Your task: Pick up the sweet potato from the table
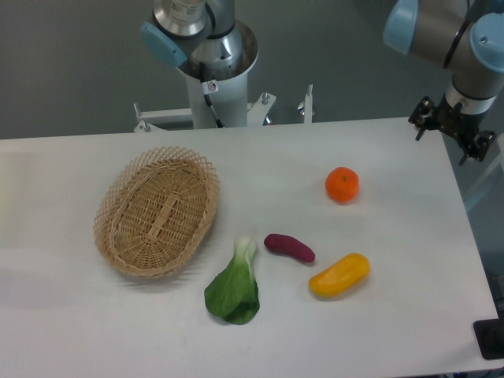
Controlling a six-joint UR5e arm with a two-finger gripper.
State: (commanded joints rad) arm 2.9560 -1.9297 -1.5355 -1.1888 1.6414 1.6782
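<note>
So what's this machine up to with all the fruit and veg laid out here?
Nothing is being handled yet. The robot arm's two-finger gripper hangs at the far right edge of the white rectangular table, holding nothing. Its target, the small dark purple sweet potato, lies untouched mid-table, between a green leafy vegetable and a yellow-orange oblong fruit. A round orange and an empty woven wicker basket sit nearby.

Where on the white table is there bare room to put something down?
The white table is bare left of and in front of the oval woven wicker basket, and along the far edge behind the round orange. It is crowded where the green leafy bok choy, dark purple sweet potato and yellow-orange curved fruit lie.
</note>
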